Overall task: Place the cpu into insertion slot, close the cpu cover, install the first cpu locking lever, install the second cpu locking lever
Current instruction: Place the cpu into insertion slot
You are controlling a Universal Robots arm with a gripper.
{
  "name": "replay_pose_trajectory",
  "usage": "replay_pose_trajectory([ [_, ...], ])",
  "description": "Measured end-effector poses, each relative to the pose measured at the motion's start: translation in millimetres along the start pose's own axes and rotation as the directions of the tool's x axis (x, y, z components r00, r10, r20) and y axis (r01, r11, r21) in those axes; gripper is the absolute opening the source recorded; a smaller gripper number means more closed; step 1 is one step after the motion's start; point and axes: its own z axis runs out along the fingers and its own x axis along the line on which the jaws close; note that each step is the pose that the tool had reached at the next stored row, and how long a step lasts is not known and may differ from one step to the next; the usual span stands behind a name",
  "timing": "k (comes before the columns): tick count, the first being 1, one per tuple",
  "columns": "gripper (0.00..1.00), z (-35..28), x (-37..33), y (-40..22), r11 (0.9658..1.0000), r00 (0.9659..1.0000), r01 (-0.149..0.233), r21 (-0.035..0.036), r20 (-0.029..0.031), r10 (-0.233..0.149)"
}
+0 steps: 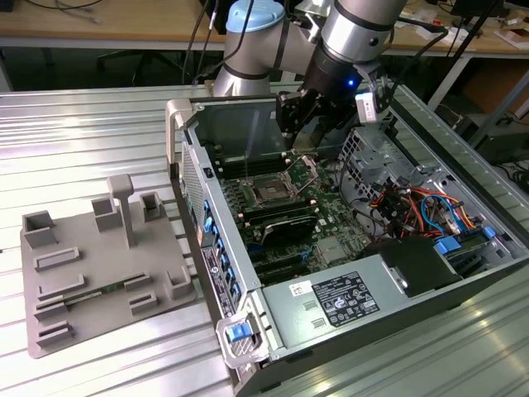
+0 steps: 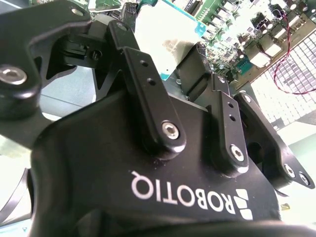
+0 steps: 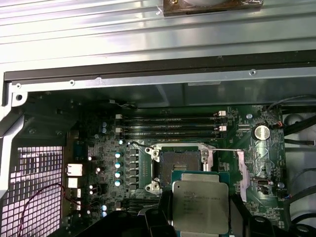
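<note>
The cpu [image 3: 200,203], a flat square chip with a silvery-grey top, sits between the black fingers of my gripper [image 3: 200,219], which is shut on it. In the second wrist view the gripper [image 2: 163,49] is seen from behind, with the chip glaring white between its fingers [image 2: 148,84]. The insertion slot [image 3: 178,160] is a dark open square on the green board, just beyond the chip's edge. In the exterior view my gripper [image 1: 291,131] hangs above and behind the slot [image 1: 269,193]. The cpu cover [image 1: 307,170] stands tilted up beside it.
The open computer case [image 1: 190,157] lies on a ribbed metal table. Long black memory slots [image 3: 168,123] run behind the socket. A power supply [image 1: 347,299] and coloured cables [image 1: 413,207] fill the exterior view's right. A grey fixture plate [image 1: 99,265] lies at that view's left.
</note>
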Motion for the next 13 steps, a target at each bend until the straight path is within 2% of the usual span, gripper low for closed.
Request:
replay_pose_trajectory([
  [5,0.55,0.4,0.0,0.0,1.0,1.0,0.0,0.0,0.0,0.0],
  [13,0.55,5.0,-0.1,-0.5,1.0,1.0,0.0,0.0,0.0,0.0],
])
